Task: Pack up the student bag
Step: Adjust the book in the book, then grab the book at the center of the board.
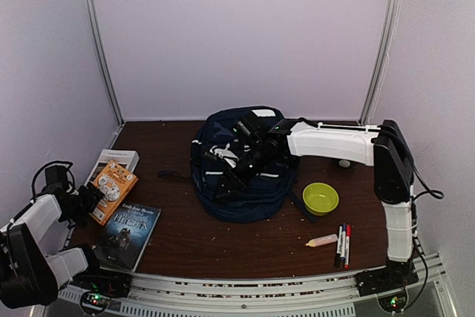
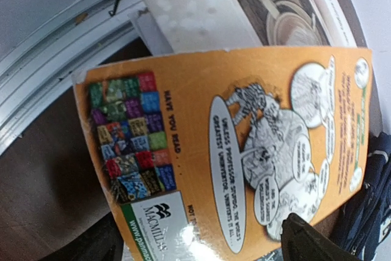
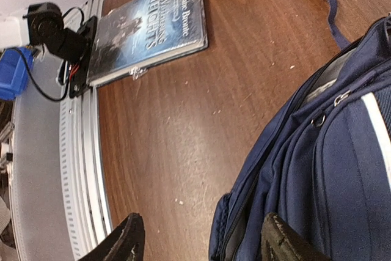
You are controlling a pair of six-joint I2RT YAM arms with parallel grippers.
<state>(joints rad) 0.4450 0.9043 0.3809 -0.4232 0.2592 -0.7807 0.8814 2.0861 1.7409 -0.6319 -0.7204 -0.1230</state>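
At the 9 o'clock side of the table [image 1: 185,246], the left gripper [image 1: 90,198] is seen against the left edge of an orange book [image 1: 113,189]. That book is laid partly over a white book [image 1: 120,159], which sits just beyond it toward 10 o'clock. In the left wrist view the orange book [image 2: 244,151] fills nearly the whole frame, and two dark fingers are shown, at the lower edge. Whether the book is clamped cannot be told. A dark book [image 1: 132,234] is laid flat at 7 o'clock, just beside the orange one.

The backpack [image 1: 241,176] is found at the middle of the table, a little toward 12 o'clock, lying flat with its front pockets up. A loose strap [image 3: 327,4] is trailed from it across the wood. The right arm is stretched from 3 o'clock over the bag, and the right gripper [image 1: 228,181] is held above the bag's 8 o'clock part. In the right wrist view the right gripper [image 3: 204,242] is shown spread wide with nothing held. The bag's edge and bare wood are seen between its fingers [image 3: 125,239].

A green bowl [image 1: 320,198] is set at 4 o'clock, near the bag. A pale tube [image 1: 321,240] and a few markers [image 1: 343,245] are laid side by side at 5 o'clock.
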